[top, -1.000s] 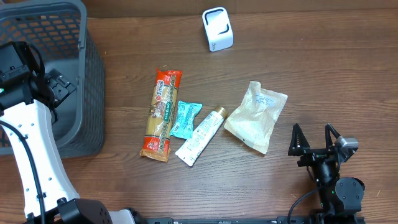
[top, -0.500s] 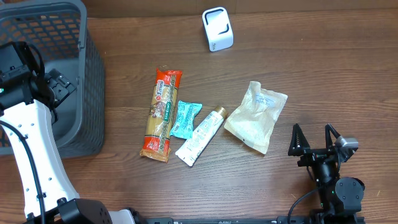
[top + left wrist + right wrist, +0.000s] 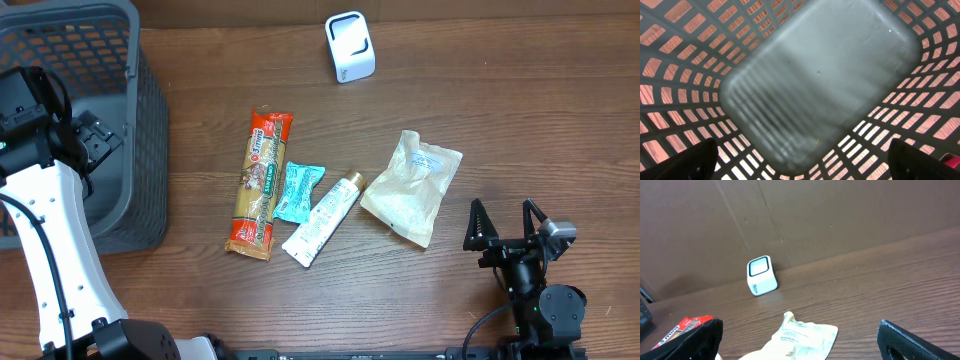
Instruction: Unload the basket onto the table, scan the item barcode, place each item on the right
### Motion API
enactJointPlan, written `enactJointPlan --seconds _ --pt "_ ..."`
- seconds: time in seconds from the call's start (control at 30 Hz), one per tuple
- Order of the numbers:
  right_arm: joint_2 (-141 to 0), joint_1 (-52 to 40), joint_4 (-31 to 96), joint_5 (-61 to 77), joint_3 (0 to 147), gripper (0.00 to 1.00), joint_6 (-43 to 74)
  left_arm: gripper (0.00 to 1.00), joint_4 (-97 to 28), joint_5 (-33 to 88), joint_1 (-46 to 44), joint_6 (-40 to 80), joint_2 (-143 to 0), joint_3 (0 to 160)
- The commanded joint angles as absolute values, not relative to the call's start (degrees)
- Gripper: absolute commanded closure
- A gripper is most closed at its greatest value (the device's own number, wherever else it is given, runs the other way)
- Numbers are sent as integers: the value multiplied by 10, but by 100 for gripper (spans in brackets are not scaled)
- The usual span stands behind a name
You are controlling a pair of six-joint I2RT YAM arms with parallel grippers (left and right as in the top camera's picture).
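1. Table (image 3: 520, 120): brown wood. Wide bare room along the right side and far edge, and this is my best lane for carrying.
2. Basket (image 3: 150, 150): grey mesh, far left, empty inside. My left pincer (image 3: 807, 160) hangs over its floor, jaws spread wide, holding nothing. The basket walls hem it in on every side, so it would have to rise before it travels.
3. Long packet (image 3: 260, 185): red-orange, flat, left of the group.
4. Pouch (image 3: 412, 187): pale, flat, apart from the rest. It is the item nearest my right pincer and I judge it the likely first scan.
5. Tube (image 3: 322, 218): white, tilted, touching the teal sachet (image 3: 298, 190).
6. Scanner (image 3: 350, 46): white, upright at the far edge, well apart from all the items.
7. Right pincer (image 3: 505, 228): near the front edge, jaws spread, empty.

Handling note: take the pouch by its free right edge and lift it clear before turning. No barcode is visible from here, so it would have to be found and then faced to the scanner window.
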State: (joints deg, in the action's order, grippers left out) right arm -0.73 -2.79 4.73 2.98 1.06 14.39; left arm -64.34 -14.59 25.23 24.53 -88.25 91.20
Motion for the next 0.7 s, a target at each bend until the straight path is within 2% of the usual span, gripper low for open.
enactJointPlan --seconds 0.0,0.5,0.67 --pt "-2 -32 45 28 4 0 146 0 -645 -139 252 256 -884 908" --pt "-2 -32 45 28 4 0 146 0 -645 -139 251 255 -884 908" --pt "-2 -32 44 -33 5 0 142 0 -645 -139 251 255 -884 908"
